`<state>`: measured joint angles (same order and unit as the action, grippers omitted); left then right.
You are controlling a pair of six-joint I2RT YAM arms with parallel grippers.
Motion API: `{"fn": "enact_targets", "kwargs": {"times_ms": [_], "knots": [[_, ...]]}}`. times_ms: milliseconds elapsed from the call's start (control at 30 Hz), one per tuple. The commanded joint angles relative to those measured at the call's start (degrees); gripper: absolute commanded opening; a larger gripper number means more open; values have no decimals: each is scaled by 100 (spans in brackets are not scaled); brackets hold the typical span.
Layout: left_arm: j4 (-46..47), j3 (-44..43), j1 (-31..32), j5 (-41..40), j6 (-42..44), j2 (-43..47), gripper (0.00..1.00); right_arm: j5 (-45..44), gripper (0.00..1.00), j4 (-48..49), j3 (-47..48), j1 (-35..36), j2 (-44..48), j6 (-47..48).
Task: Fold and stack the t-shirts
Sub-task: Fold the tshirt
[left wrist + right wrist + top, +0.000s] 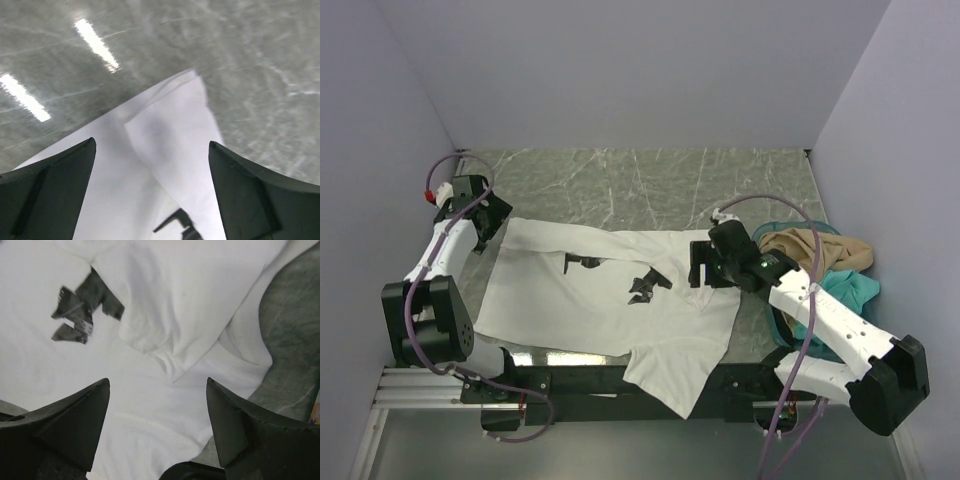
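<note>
Across the surface (640,185), the white shirt (590,310) lies partly folded, one corner hanging off the near edge. The left tool (151,145) and right tool (157,382) gape wide, empty. Hanging cloth could drag the fold loose; a finger could snag on lifting.

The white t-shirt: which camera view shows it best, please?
The top external view: the whole white t-shirt lies there, spread on the table with its black print. The left wrist view shows only one folded corner; the right wrist view shows a folded part and some print.
</note>
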<state>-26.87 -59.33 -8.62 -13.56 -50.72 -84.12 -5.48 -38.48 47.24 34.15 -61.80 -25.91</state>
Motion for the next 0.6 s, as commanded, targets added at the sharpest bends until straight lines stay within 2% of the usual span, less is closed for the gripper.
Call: {"fn": "enact_targets", "kwargs": {"times_ms": [0, 100, 267, 367, 567], "knots": [[216, -316, 18, 493, 88, 98, 99, 27, 85, 323, 583, -329, -295, -28], [586, -456, 106, 1223, 246, -271, 99, 248, 87, 648, 916, -689, -927, -11], [693, -860, 265, 1786, 387, -1308, 99, 381, 89, 868, 1550, -910, -2010, 209], [727, -905, 265, 1778, 370, -1704, 99, 494, 90, 903, 1849, -1138, -2843, 244], [824, -650, 256, 1559, 405, -2021, 99, 530, 90, 1044, 1947, -1569, -3820, 297]]}}
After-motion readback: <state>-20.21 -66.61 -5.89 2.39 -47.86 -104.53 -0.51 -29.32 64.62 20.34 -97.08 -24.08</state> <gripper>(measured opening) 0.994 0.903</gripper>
